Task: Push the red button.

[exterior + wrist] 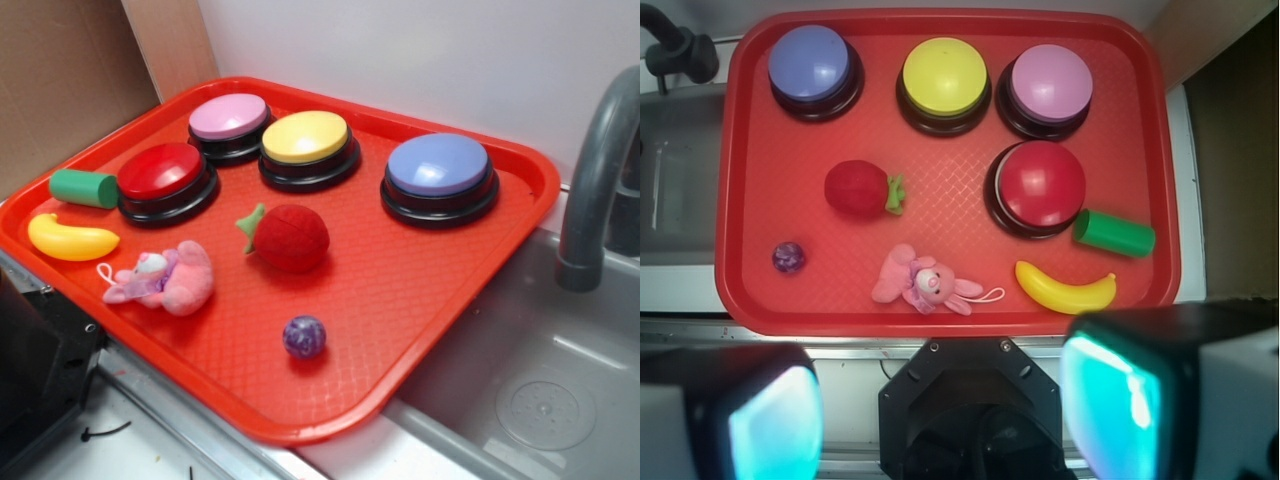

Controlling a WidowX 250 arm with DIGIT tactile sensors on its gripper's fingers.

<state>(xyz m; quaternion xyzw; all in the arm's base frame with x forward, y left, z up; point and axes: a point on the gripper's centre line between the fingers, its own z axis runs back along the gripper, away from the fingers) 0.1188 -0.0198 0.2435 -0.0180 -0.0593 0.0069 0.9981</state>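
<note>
The red button (162, 172) (1040, 184), a glossy dark-red dome on a black round base, sits at the left of the red tray (400, 300) (750, 290), beside the pink-topped button (230, 120) (1051, 84). My gripper (945, 415) is high above and outside the tray's near edge in the wrist view. It is open, with a wide gap and nothing between the fingers. The gripper does not appear in the exterior view.
On the tray also stand a yellow button (306, 140) (944, 78) and a blue button (438, 168) (810, 66). Loose items: plush strawberry (288, 236) (856, 188), pink plush bunny (165, 280) (925, 285), banana (70, 238) (1065, 289), green cylinder (84, 188) (1114, 233), purple ball (303, 336) (788, 257). A sink with grey faucet (600, 170) lies right.
</note>
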